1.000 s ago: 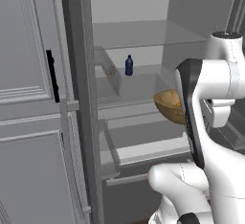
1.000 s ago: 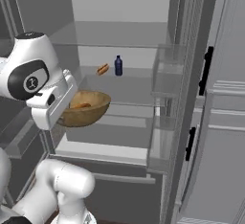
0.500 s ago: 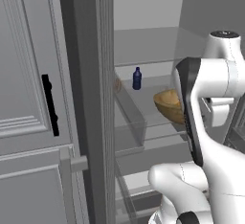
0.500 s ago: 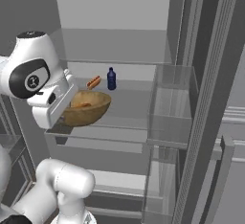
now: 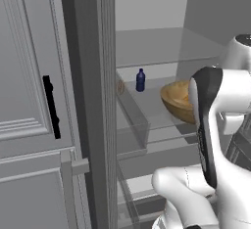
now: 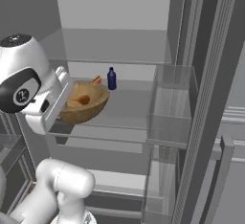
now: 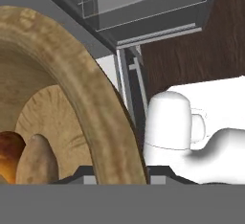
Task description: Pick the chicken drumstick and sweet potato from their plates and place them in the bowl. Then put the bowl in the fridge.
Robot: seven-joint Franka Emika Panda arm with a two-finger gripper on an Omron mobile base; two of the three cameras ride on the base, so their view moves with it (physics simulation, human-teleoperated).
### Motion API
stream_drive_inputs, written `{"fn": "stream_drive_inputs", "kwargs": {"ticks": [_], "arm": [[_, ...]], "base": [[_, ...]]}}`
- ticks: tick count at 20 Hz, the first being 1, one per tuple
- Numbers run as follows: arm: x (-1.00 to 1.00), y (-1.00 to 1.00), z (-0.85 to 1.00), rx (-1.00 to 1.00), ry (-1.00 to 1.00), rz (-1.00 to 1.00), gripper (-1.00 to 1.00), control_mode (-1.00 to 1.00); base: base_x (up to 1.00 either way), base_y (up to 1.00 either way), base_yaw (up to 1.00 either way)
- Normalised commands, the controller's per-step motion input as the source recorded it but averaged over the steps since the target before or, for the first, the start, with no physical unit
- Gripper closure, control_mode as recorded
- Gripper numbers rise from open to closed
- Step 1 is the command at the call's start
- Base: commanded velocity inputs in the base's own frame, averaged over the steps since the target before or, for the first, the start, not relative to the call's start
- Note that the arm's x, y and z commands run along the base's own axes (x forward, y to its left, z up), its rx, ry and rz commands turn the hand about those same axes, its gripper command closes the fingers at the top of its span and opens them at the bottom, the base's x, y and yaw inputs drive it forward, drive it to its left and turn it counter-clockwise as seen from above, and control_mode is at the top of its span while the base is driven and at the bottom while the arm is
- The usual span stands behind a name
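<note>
The wooden bowl [image 6: 83, 104] hangs in the air in front of the fridge [image 6: 158, 122], just above a glass shelf [image 6: 122, 106], with the sweet potato [image 7: 36, 158] and the chicken drumstick [image 7: 8, 153] inside. The gripper [image 7: 117, 175] is pinching the thick rim. The bowl looks stiff and not fragile, but held at one edge it probably wants to tip, so level carrying seems wise. A blue bottle [image 6: 111, 78] stands behind it.

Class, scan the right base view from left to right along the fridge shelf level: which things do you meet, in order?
Robot arm's white head → wooden bowl → blue bottle → clear door bins → fridge door edge.
</note>
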Motion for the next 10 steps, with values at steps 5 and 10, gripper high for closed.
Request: {"fn": "stream_drive_inputs", "kwargs": {"ticks": [5, 10], "arm": [[-0.05, -0.12, 0.48, 0.01, -0.38, 0.01, 1.0, -1.0], [0.44, -0.28, 0.39, 0.08, -0.24, 0.0, 1.0, -1.0]], "base": [[0.0, 0.0, 0.0], [0.0, 0.0, 0.0]]}}
